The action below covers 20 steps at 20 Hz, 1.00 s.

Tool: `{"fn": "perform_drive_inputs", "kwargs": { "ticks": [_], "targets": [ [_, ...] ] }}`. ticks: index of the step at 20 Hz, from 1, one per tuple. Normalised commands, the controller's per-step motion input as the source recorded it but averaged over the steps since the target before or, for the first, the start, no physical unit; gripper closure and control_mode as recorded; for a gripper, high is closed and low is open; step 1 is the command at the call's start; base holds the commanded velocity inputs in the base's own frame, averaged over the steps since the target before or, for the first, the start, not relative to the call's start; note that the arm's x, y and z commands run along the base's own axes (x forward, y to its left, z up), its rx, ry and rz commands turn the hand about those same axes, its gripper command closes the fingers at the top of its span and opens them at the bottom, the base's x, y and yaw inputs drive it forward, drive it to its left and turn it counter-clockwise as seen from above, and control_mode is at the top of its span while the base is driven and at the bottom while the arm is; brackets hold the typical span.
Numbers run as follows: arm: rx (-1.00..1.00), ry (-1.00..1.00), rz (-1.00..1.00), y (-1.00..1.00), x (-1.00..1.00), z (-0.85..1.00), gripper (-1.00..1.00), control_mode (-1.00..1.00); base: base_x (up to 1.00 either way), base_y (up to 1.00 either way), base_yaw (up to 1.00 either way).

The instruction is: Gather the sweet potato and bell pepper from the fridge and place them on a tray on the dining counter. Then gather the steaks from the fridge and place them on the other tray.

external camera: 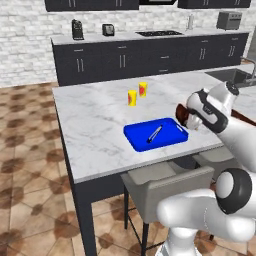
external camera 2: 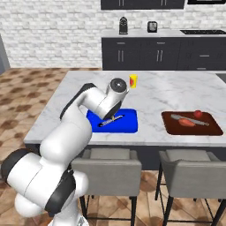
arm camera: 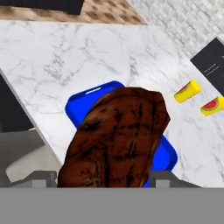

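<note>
My jaws (arm camera: 103,177) are clamped on a steak (arm camera: 116,138), a brown seared slab that stands between the two fingertips and fills the middle of the hand view. In the left base view the steak (external camera: 182,114) shows as a dark edge at the wrist, just past the blue tray's 2 o'clock corner.

Blue tray (external camera: 156,134): holds one grey utensil (external camera: 154,134), lying diagonally. Brown tray (external camera 2: 191,123), at 3 o'clock from the blue tray in the right base view: holds the red bell pepper (external camera 2: 197,114), an orange-red piece (external camera 2: 186,122) and a grey utensil.

Both trays sit on the white marbled table (external camera: 90,120). Two yellow cups (external camera: 132,97) stand at 12 o'clock from the blue tray. Grey stools (external camera 2: 106,170) are at the near edge. Dark cabinets (external camera: 150,55) line the white brick wall.
</note>
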Motion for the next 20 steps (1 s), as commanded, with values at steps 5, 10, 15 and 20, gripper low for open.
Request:
{"fn": "perform_drive_inputs", "kwargs": {
  "ticks": [5,10,15,20],
  "targets": [
    [0.04,0.13,0.0,-0.05,0.35,-0.21,1.0,-1.0,0.0,0.0,0.0],
    [0.03,0.13,0.0,-0.05,0.45,-0.15,1.0,-1.0,0.0,0.0,0.0],
    [0.05,0.14,0.0,-0.11,0.52,-0.17,1.0,-1.0,0.0,0.0,0.0],
    [0.05,0.14,0.0,-0.18,0.52,-0.31,1.0,-1.0,0.0,0.0,0.0]
  ]
}}
